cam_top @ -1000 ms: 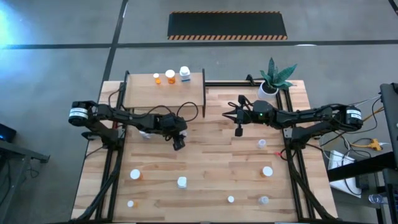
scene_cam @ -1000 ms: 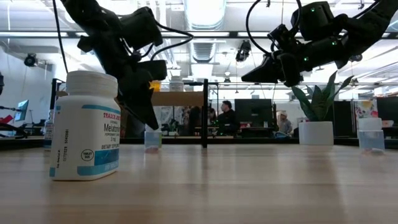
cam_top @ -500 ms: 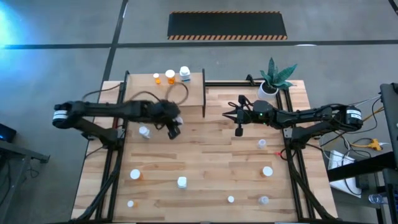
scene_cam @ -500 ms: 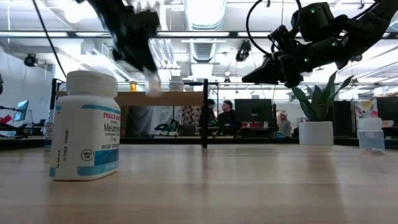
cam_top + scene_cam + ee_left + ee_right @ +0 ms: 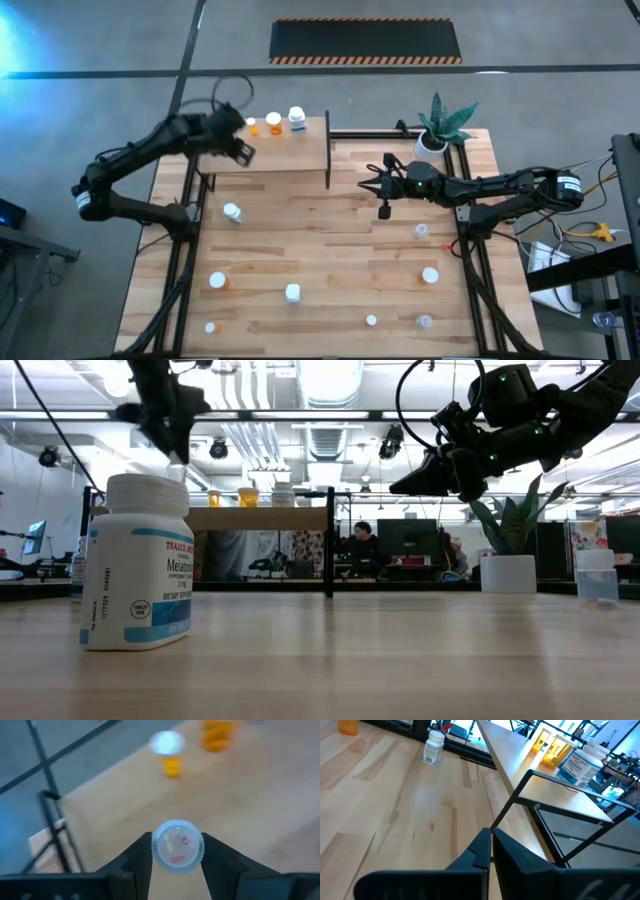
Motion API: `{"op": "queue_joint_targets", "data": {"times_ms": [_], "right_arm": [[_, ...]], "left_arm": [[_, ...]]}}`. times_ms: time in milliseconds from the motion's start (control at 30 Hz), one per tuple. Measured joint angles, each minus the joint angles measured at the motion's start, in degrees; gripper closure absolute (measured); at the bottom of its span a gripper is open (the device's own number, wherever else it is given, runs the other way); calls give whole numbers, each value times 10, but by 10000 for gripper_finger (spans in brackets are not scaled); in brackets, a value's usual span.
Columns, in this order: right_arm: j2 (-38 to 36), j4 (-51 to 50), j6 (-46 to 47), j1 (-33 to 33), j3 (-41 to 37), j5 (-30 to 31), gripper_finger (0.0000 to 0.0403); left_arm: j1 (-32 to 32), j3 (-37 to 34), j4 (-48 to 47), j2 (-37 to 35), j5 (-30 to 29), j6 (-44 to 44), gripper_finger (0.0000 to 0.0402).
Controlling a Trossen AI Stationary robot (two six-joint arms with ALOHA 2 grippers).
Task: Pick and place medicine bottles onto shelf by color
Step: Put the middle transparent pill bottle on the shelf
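**Left pincer over the shelf with a clear bottle in its grip**

The left pincer [image 5: 240, 150] hangs above the shelf [image 5: 290, 155], over the shelf's left part, near its left edge. In the left wrist view its two fingers [image 5: 137, 857] press on either side of a clear bottle [image 5: 177, 845] with a white cap, so it's closed partway around that bottle, which is up in the air, not resting on the board.

Already on the shelf, along its far edge: a small orange bottle [image 5: 252, 126], a bigger orange bottle [image 5: 273, 123] and a white bottle [image 5: 297, 118] with a blue label, in a row just beside each other.

The right pincer [image 5: 384, 210] waits to the right of the shelf, over the desk [image 5: 330, 260], its fingers pressed together with nothing in them.

More bottles stand on the desk in front of the shelf: one just below its left end [image 5: 232, 212], an orange one [image 5: 217, 282] and a white one [image 5: 292, 293] farther toward the near edge, and several more well off to the right [image 5: 430, 274]. A potted plant [image 5: 440, 125] sits right of the shelf, at the desk's far edge.
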Motion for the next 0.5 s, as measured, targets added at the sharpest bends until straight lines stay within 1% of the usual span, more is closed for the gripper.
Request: {"op": "queue_joint_targets", "data": {"times_ms": [67,133,200,267,367,500], "right_arm": [[0,-2,0,0,0,0,394],[0,-2,0,0,-1,-1,394],[0,-2,0,0,-2,-7,394],[0,-2,0,0,-2,-10,394],[0,-2,0,0,-4,-11,394],[0,-2,0,0,-6,-11,394]], "left_arm": [[57,-1,16,5,15,37,278],[109,-3,48,7,45,64,278],[153,-10,86,7,82,82,277],[189,-19,108,9,100,95,277],[219,-34,118,14,115,101,277],[229,-49,120,24,138,101,277]]}}
